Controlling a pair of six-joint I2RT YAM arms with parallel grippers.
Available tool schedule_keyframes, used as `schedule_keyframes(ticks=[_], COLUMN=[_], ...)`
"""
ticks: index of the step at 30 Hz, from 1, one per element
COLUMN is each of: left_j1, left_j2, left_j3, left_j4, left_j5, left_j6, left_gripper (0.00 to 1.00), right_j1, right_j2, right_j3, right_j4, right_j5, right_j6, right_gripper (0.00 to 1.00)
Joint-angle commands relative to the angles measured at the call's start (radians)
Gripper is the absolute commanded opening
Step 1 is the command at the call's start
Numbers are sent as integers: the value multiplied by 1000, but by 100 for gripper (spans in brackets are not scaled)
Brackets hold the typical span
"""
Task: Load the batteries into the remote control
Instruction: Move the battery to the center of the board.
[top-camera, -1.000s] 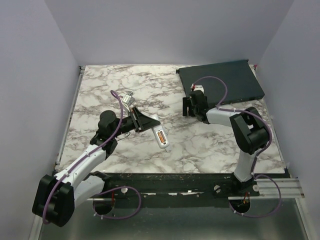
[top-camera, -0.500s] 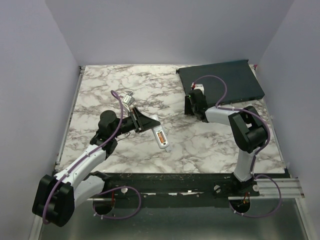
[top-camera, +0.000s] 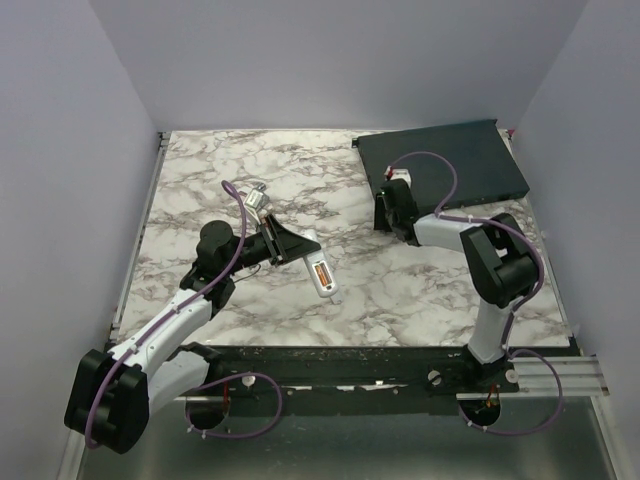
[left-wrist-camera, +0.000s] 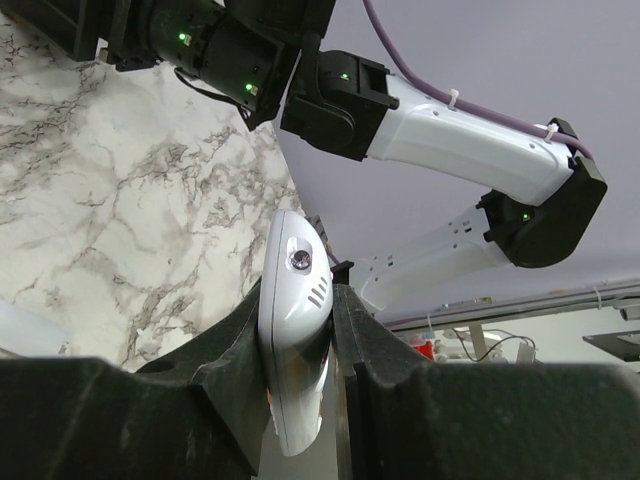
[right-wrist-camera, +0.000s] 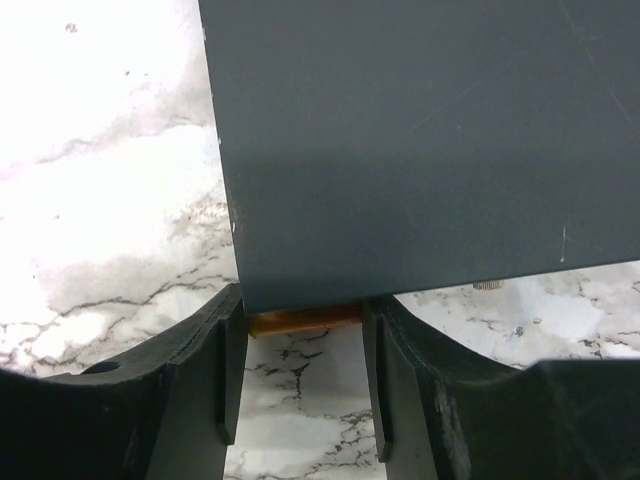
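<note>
My left gripper (top-camera: 303, 247) is shut on the white remote control (top-camera: 320, 271) and holds it on edge well above the marble table; the orange-copper battery recess faces up. In the left wrist view the remote (left-wrist-camera: 293, 300) is pinched between both fingers. My right gripper (top-camera: 386, 208) is at the front left corner of the dark box (top-camera: 445, 160). In the right wrist view its jaws stand open, and one orange-copper battery (right-wrist-camera: 305, 319) lies crosswise between the fingertips, against the box's lower edge (right-wrist-camera: 420, 140). I cannot tell whether the fingers touch the battery's ends. Another battery shows in the remote's recess.
The marble table (top-camera: 220, 180) is walled by pale purple panels on three sides. The dark flat box fills the back right corner. A pale piece (left-wrist-camera: 20, 328) lies on the marble at the left edge of the left wrist view.
My right gripper has closed partway at the dark box's corner. My left arm and the remote have not moved.
</note>
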Motion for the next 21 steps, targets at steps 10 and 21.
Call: schedule_keyframes(ticks=[10, 21], left_j1=[8, 42], left_j2=[2, -22], left_j3=[25, 35], left_j4=[36, -7], left_j5=[6, 16], left_j6=[-1, 22], left_gripper=[0, 0], right_j1=[24, 208], right_j2=[-151, -269], right_j3=[-115, -219], right_j4=[-68, -189], right_j5=[-180, -90], right_j6=[13, 118], right_gripper=[37, 39])
